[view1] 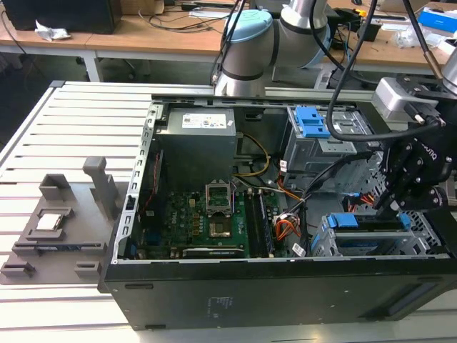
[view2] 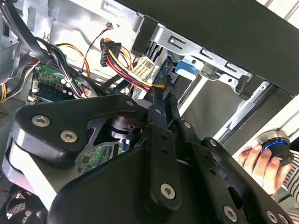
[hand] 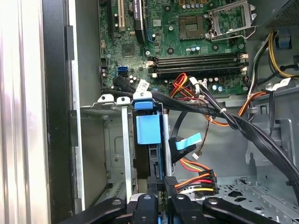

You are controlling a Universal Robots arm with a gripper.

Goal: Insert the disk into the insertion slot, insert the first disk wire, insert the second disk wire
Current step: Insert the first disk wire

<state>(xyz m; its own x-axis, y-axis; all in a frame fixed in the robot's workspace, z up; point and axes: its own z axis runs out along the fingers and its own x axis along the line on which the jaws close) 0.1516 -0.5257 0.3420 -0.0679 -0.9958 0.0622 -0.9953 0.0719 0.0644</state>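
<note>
My end effector (hand: 162, 183) is pinched tight on the exposed edge of the disk (hand: 148, 129), which stands on edge inside the insertion slot (hand: 108, 99); a black plug (hand: 194, 183) with red, yellow and orange wires lies just beside my grip

The gripper (hand: 161, 204) is matte black with silver screw heads. The disk (hand: 148, 129) shows its bright blue carrier, paler on the flat tab. The insertion slot (hand: 112, 140) is dull silver-grey metal. The wire bundle (hand: 198, 179) runs red, orange, yellow and black into a black plug. The motherboard (hand: 187, 42) is green with black slots. The computer case (view1: 250, 300) is black. The taller cage (view1: 335, 143) is grey with a blue latch. The table (view1: 43, 136) is white, ribbed in parallel lines, and the fixture (view1: 64, 214) on it is grey. The robot arm (view1: 250, 32) is silver with a pale blue cap. A sleeve (view2: 290, 179) is striped black and white
</note>
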